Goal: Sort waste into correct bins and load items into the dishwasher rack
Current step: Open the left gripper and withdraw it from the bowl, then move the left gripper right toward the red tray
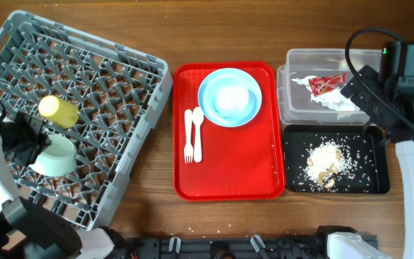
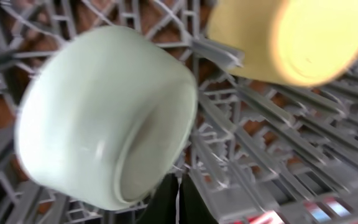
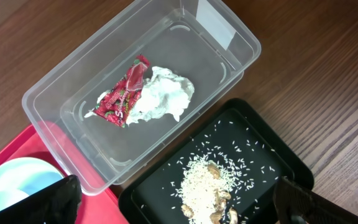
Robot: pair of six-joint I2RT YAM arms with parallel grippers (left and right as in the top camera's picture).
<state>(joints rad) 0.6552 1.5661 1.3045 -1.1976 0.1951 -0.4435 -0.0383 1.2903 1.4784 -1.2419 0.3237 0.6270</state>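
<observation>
While the left gripper [image 2: 176, 196] is clamped shut at the rim of the pale green bowl [image 2: 104, 118] in the dishwasher rack [image 1: 113, 65], hold unconfirmed, the right gripper [image 3: 179, 200] hangs spread and empty. Light, stiff and slick, the bowl wants a rim pinch. Racked: one bowl, one yellow cup [image 1: 58, 110]; unracked: one plate [image 1: 228, 97], one fork [image 1: 188, 137], one spoon [image 1: 198, 129].

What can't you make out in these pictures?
Left gripper: left wrist view shows only a blurred dark tip at the bottom edge; whether it grips the bowl is unclear.
Right gripper: all but the fingertips cut off by right wrist view's bottom edge.
White patch on the plate: too small overhead.
</observation>
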